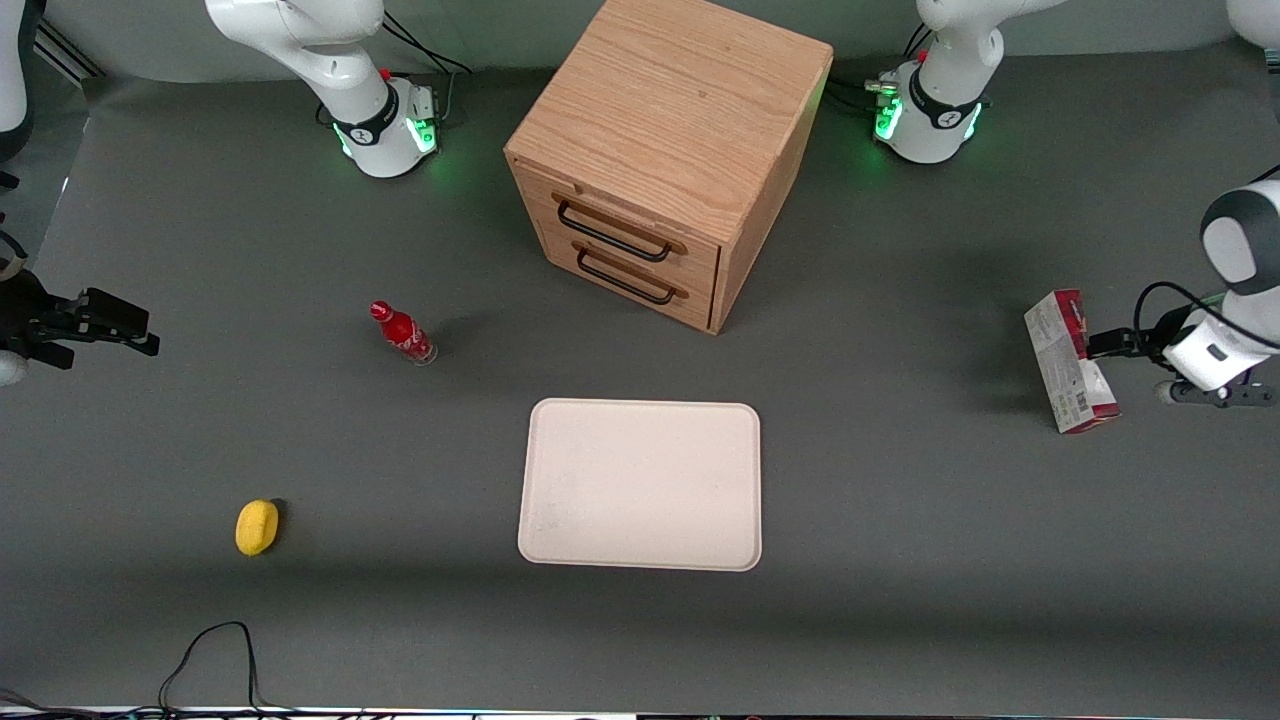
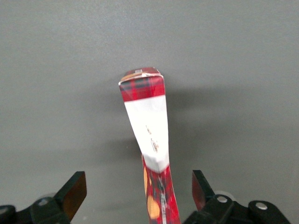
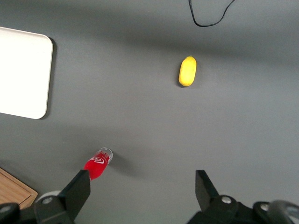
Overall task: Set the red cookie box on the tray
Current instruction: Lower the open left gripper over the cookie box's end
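So the red cookie box (image 1: 1068,362) is standing up on one of its thin edges on the grey table (image 1: 900,480), way out toward the working arm's end. Its whitish-grey back with the barcode shows in the front view, with red along the edges. The gripper (image 1: 1112,344) sits right at the box, just above its top, pointing nearly straight down at the arm's end of the table. In the wrist view the box (image 2: 152,140) runs lengthwise straight out between the two fingertips (image 2: 72,193), and there's a clear gap of table showing on both sides of it, so the fingers are spread wide and not touching the carton at all.

The tray (image 1: 640,485) lies flat, well apart from the gripper, off toward the middle of the table and a bit nearer the front camera.

The wooden drawer cabinet (image 1: 665,150) is farther from the camera than the tray, also well away from the gripper. Further still toward the parked arm's end are a small red-capped bottle (image 1: 402,334) and a yellow lemon-looking thing (image 1: 256,526).
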